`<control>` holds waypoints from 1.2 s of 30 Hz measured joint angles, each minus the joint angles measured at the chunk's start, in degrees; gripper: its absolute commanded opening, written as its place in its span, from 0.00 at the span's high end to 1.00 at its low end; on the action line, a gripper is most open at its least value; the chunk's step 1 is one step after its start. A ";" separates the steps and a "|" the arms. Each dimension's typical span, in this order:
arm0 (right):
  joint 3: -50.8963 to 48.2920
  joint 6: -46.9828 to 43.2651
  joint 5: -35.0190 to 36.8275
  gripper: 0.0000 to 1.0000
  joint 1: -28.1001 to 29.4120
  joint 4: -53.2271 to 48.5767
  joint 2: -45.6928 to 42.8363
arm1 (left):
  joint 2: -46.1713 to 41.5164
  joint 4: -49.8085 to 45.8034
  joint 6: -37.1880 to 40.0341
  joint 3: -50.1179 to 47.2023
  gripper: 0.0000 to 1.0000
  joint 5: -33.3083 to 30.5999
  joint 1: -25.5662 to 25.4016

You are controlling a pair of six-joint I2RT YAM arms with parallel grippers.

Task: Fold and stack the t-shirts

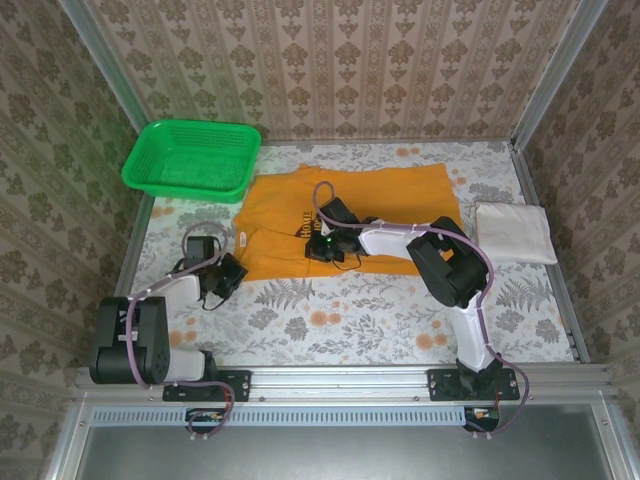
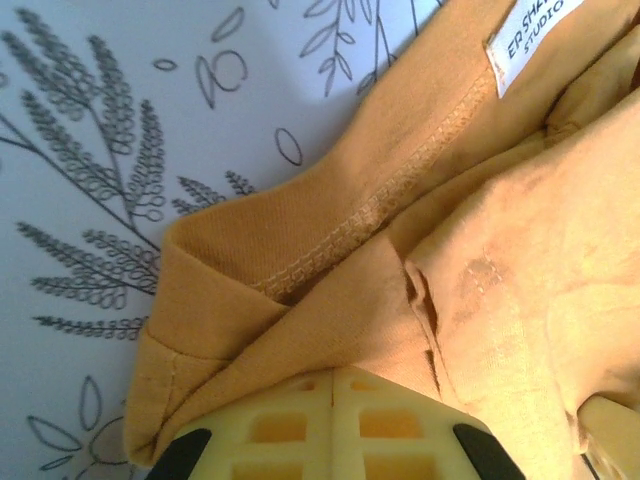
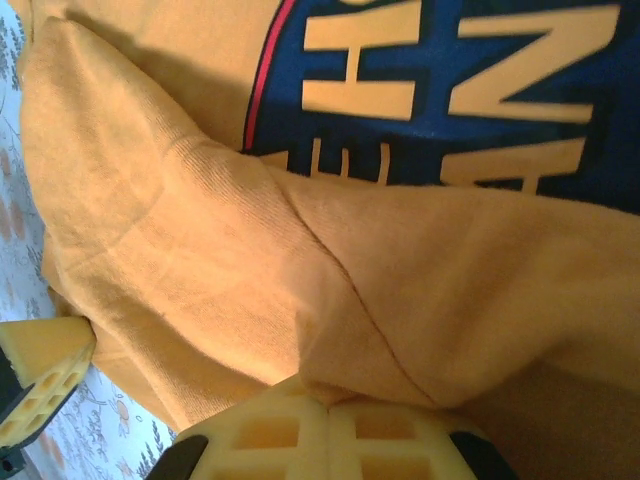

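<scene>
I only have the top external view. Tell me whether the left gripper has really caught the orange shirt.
Observer: Yes. In the left wrist view the left gripper is shut, with a stitched, folded edge of the mustard-orange t-shirt pinched at its fingertips.
Operator: Now report the right one.
Observer: In the right wrist view the right gripper is shut too, with bunched orange fabric clamped at its tips.
Operator: Say where on the shirt.
Observer: Just beside the dark blue chest print, whose thin red outline shows close up.
</scene>
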 measured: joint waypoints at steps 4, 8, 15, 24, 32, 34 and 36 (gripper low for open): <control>0.04 -1.49 1.27 1.00 -0.11 -0.50 -0.22 | -0.02 0.22 0.00 -0.22 0.98 0.83 0.83; 1.09 -2.97 2.40 1.00 -0.57 -1.81 -0.39 | 0.00 0.20 0.02 -0.24 0.98 1.14 1.18; 3.17 -4.33 3.39 0.80 -1.22 -2.67 -0.39 | 0.11 0.26 0.07 -0.31 0.98 1.57 1.70; -0.68 -7.04 5.53 0.45 -1.31 -3.43 -5.14 | -3.85 -7.23 2.84 1.25 0.76 -0.46 1.53; -8.63 -9.70 11.15 0.42 -9.86 -2.97 -16.13 | -3.50 -14.75 7.63 16.85 0.64 -4.72 -4.50; -9.64 -10.10 12.09 0.42 -13.73 -3.06 -16.17 | 0.66 -13.90 7.91 20.79 0.63 -4.70 -6.43; -10.78 -10.38 12.57 0.42 -17.33 -3.56 -16.15 | 6.03 -12.22 8.00 24.15 0.63 -4.55 -8.11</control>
